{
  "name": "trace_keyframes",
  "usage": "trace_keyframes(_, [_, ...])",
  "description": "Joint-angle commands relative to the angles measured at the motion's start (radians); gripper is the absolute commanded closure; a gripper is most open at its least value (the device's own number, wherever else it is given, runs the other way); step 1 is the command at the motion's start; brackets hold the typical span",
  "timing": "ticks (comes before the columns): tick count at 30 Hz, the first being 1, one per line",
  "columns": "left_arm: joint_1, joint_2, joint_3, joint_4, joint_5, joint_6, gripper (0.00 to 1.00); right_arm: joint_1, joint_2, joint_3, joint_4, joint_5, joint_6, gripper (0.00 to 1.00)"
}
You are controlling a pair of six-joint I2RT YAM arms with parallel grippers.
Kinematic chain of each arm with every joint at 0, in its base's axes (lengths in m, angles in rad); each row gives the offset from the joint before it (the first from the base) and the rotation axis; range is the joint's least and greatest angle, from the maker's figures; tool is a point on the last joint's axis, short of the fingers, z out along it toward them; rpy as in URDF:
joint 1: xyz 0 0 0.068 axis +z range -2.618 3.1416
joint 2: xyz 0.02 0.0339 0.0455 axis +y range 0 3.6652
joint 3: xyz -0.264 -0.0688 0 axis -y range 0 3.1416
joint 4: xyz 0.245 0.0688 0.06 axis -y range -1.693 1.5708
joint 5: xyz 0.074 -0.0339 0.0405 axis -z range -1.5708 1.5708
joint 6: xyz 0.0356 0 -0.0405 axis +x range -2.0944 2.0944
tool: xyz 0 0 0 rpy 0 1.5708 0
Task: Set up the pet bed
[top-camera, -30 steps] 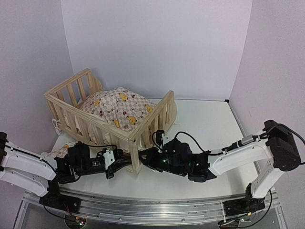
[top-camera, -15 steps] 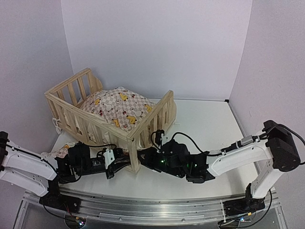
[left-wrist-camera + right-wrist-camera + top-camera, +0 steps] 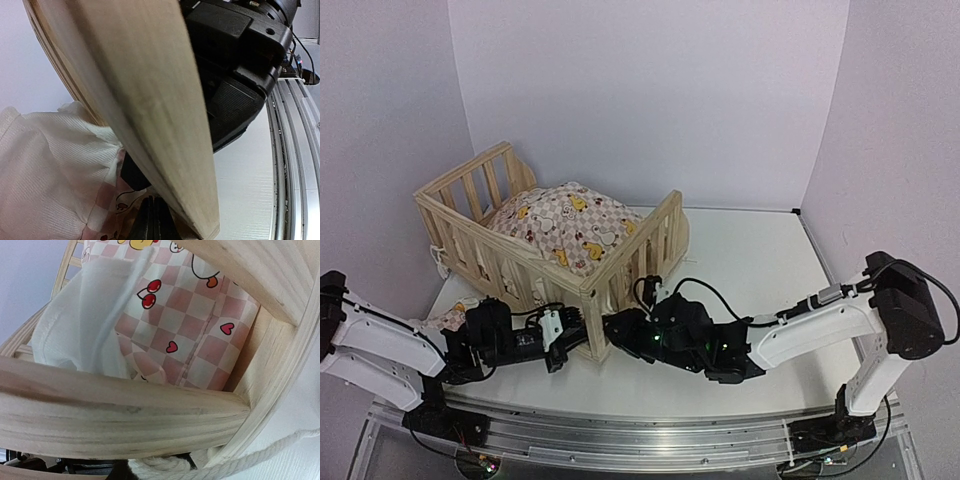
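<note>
Patience, operator: your left gripper [image 3: 572,332] has its jaws together, the right gripper [image 3: 620,328] I cannot tell, both at the near corner of the pet bed [image 3: 500,247] on the bench [image 3: 750,270] left side, so tug the cushion [image 3: 570,225] flat gently.

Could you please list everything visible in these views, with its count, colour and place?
pet bed frame: one, light pine, slatted, back left of the table.
cushion: one, pink-white checks with yellow ducks, inside the frame.
cord: one, white, by the frame's corner.
checked fabric piece: one, pink-cream, table's left edge.
table: one, white, under everything.
left arm, right arm: two, white and black, reaching to the frame's near corner.
left hand: one, black, shut, left of that corner post.
right hand: one, black, right of the post; opening unclear.
</note>
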Motion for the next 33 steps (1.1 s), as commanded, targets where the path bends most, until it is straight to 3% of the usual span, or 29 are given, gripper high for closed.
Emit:
trace_keyframes(1, [0.014, -0.027, 0.023, -0.035, -0.021, -0.037, 1.0, 0.065, -0.063, 0.088, -0.148, -0.125, -0.039, 0.73])
trace_keyframes(8, [0.014, -0.172, 0.057, -0.265, 0.0, -0.089, 1.0, 0.07, -0.207, 0.085, -0.397, -0.087, -0.102, 0.64])
trace_keyframes(17, [0.014, -0.324, 0.104, -0.562, 0.031, -0.153, 1.0, 0.07, -0.299, 0.089, -0.436, -0.156, -0.3, 0.6])
trace_keyframes(22, [0.014, -0.286, 0.105, -0.538, 0.043, -0.181, 1.0, 0.071, -0.317, 0.066, -0.456, -0.06, -0.433, 0.59])
trace_keyframes(25, [0.014, -0.242, 0.102, -0.459, 0.032, -0.18, 1.0, 0.072, -0.311, 0.085, -0.464, -0.033, -0.663, 0.61])
trace_keyframes(33, [0.014, -0.22, 0.077, -0.34, 0.048, -0.139, 0.98, 0.095, -0.327, 0.009, -0.343, -0.112, -1.747, 0.59])
